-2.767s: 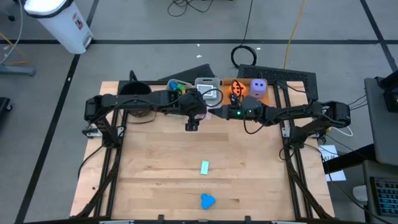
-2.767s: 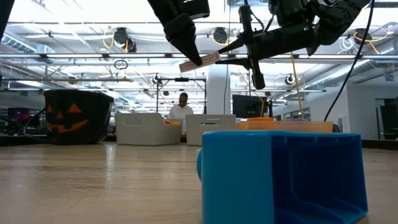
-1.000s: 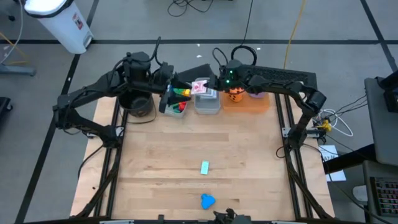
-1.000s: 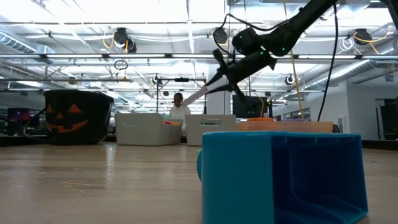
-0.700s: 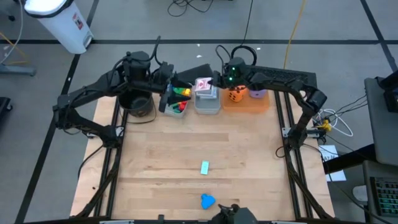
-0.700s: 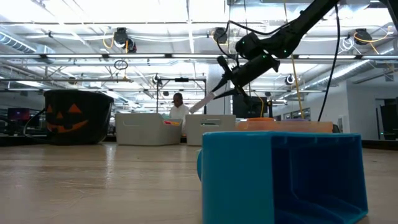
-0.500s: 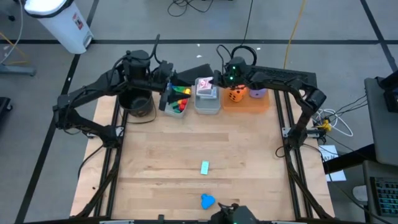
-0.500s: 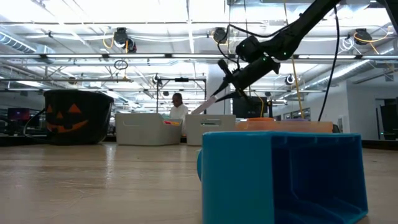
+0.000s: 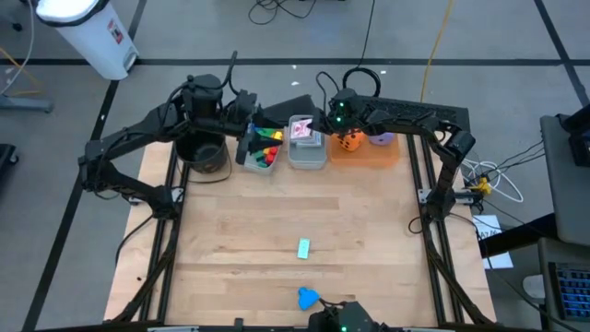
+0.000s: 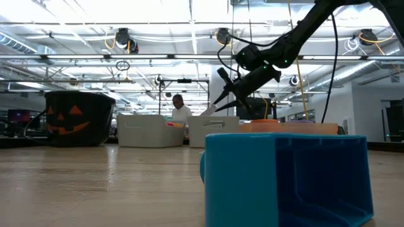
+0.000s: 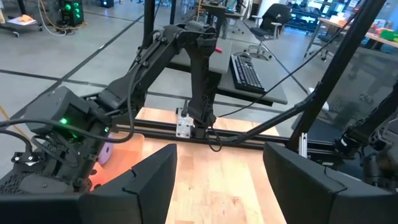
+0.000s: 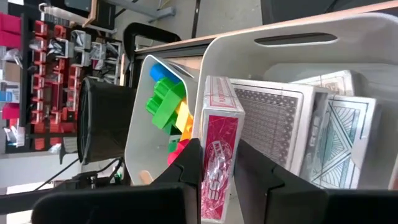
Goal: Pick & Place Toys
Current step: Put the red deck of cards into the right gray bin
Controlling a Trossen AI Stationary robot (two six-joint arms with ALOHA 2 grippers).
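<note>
Now my right end effector point(image 12: 219, 163), clamped on a card pack point(image 12: 217, 134), hangs over the card bin point(image 12: 298, 34); placing step, next I let go.

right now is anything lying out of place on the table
Yes: a light blue card and a blue block lie loose on the bare wood, far from the bins where the other toys sit.
</note>
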